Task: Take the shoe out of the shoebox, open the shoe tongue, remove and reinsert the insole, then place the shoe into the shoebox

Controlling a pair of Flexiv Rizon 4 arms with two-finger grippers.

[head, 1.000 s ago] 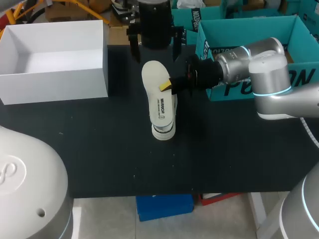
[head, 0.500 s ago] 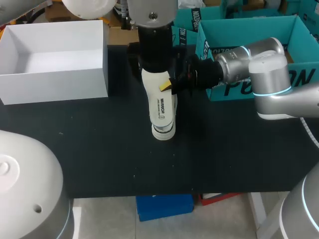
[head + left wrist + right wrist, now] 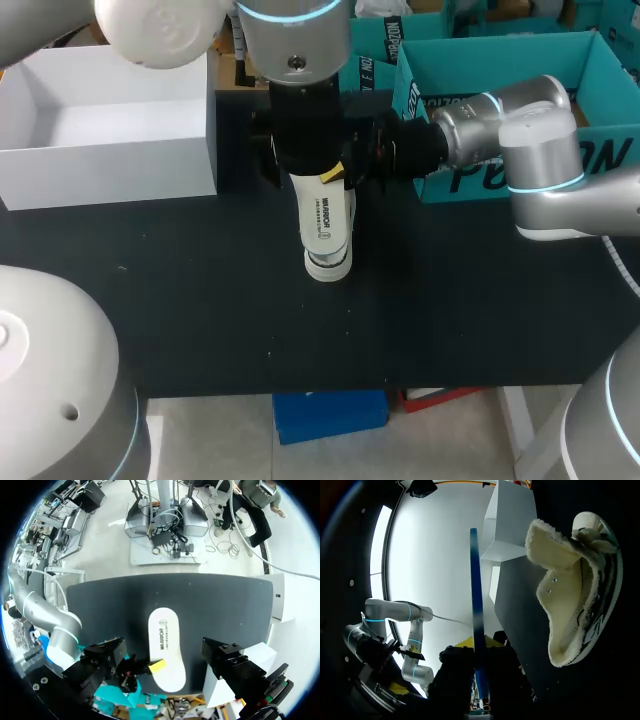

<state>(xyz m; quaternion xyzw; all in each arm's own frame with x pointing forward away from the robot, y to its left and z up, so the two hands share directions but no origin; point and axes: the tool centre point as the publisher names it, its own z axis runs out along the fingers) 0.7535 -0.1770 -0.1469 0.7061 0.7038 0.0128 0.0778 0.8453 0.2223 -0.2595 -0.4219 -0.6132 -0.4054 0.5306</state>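
Head view: left gripper [image 3: 306,165] hangs over the far end of the white insole [image 3: 326,215], fingers spread wide, touching nothing. Right gripper [image 3: 338,173] comes in from the right and pinches the insole's edge, one yellow tip on top. The insole sits level above the shoe [image 3: 328,266], whose near end pokes out under it, mid-table [image 3: 200,300]. White box [image 3: 110,120] far left, teal box [image 3: 500,90] behind the right arm. Left wrist view: insole [image 3: 166,650] below, between the wide-apart fingers [image 3: 227,660], right gripper's yellow tip on its rim. Right wrist view: insole [image 3: 475,600] edge-on, a thin blue line running into the gripper; shoe [image 3: 570,590] beside it, fleece lining flared open.
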